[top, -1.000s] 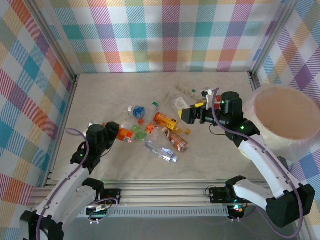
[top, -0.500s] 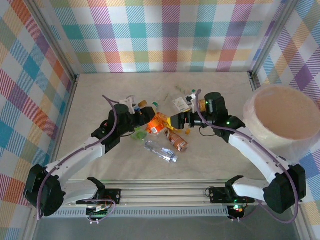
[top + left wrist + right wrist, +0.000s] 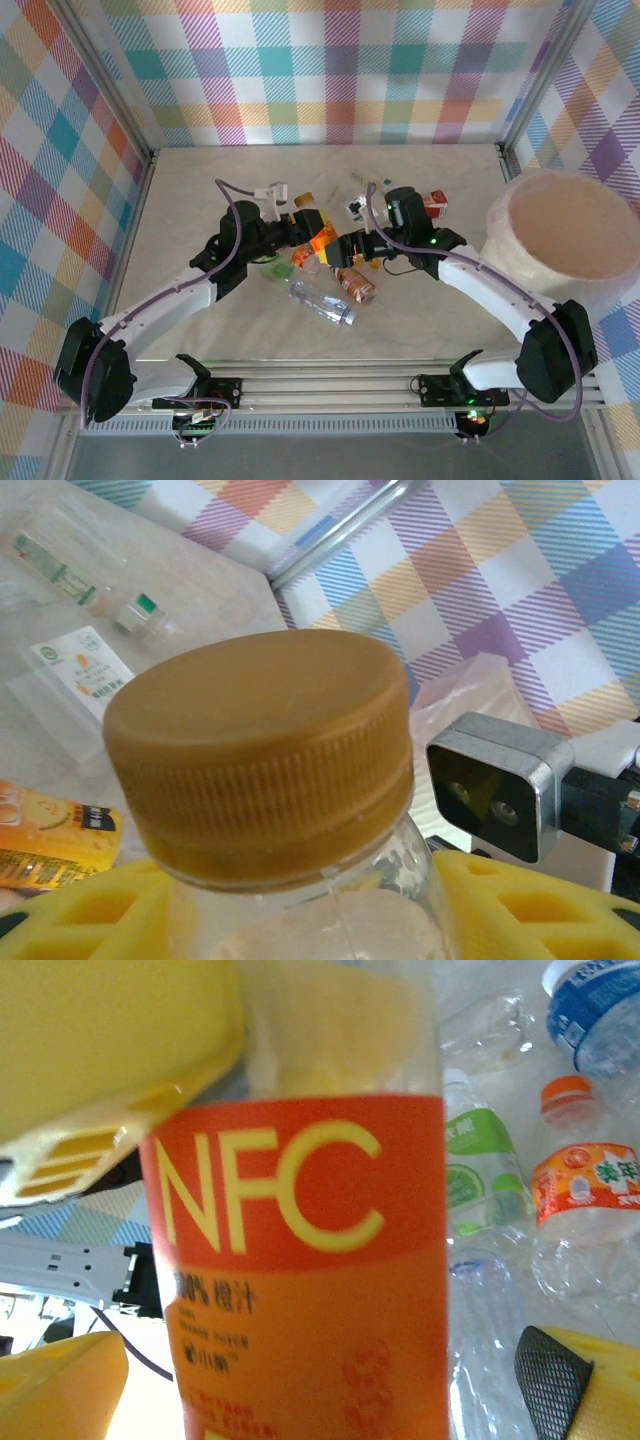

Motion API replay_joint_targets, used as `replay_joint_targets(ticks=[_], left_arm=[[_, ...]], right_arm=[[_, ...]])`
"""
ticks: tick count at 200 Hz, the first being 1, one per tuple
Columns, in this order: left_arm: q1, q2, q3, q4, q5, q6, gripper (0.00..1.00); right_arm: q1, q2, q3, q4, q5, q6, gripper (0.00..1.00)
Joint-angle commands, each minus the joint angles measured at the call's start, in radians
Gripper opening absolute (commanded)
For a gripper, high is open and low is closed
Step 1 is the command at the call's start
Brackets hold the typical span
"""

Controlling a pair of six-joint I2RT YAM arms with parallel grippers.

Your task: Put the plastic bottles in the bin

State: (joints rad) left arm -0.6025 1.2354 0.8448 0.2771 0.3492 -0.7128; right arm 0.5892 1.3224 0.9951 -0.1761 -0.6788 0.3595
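Your left claw (image 3: pixel 312 920) pinches the bottle (image 3: pixel 262 780) at the neck, under its gold cap (image 3: pixel 255 735), over the pile (image 3: pixel 322 303). Your right claw (image 3: pixel 320 1385) gapes wide around the label. It looks light, thin and slick, so keep to the stiff neck. The bin (image 3: pixel 570 295) is far right.

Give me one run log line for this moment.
left gripper: shut on orange bottle over other bottles | right gripper: open, straddling same bottle | bin: at right, apart from both
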Motion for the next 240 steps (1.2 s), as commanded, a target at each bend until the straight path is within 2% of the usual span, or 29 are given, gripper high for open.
replay_joint_targets(ticks=[1, 47, 56, 80, 100, 135, 142, 155, 159, 189, 215, 240], left_arm=[[-0.015, 0.018, 0.04, 0.079, 0.076, 0.015, 0.57], [-0.029, 0.041, 0.057, 0.086, 0.085, 0.012, 0.57], [-0.031, 0.044, 0.059, 0.086, 0.083, 0.012, 0.57], [-0.032, 0.05, 0.061, 0.088, 0.081, 0.009, 0.57], [-0.034, 0.054, 0.065, 0.088, 0.082, 0.008, 0.57], [-0.036, 0.055, 0.079, 0.055, 0.068, 0.007, 0.59], [-0.036, 0.055, 0.088, 0.034, 0.068, 0.008, 0.67], [-0.036, 0.056, 0.121, -0.042, 0.062, 0.023, 0.95], [-0.035, 0.054, 0.13, -0.061, 0.056, 0.026, 1.0], [-0.036, 0.011, 0.115, -0.076, 0.012, 0.037, 1.0], [-0.036, -0.015, 0.106, -0.092, -0.01, 0.038, 1.0], [-0.035, -0.028, 0.106, -0.184, -0.12, 0.023, 1.0]], right_arm=[[0.007, 0.011, 0.03, 0.075, -0.09, 0.007, 1.0], [0.009, 0.018, 0.034, 0.055, -0.127, -0.009, 0.9], [0.009, 0.018, 0.034, 0.047, -0.127, -0.01, 0.84], [0.008, 0.024, 0.037, 0.034, -0.12, -0.009, 0.77], [0.009, 0.023, 0.051, 0.006, -0.052, -0.004, 0.65], [0.009, 0.002, 0.049, -0.01, -0.009, -0.04, 0.5], [0.008, -0.001, 0.052, -0.027, 0.019, -0.047, 0.47], [0.009, -0.011, 0.058, -0.063, 0.087, -0.058, 0.44], [0.009, -0.014, 0.061, -0.075, 0.116, -0.06, 0.43], [0.009, -0.07, 0.048, -0.127, 0.383, -0.039, 0.43], [0.007, -0.113, 0.043, -0.166, 0.533, -0.038, 0.43], [0.008, -0.159, 0.069, -0.231, 0.714, -0.07, 0.43]])
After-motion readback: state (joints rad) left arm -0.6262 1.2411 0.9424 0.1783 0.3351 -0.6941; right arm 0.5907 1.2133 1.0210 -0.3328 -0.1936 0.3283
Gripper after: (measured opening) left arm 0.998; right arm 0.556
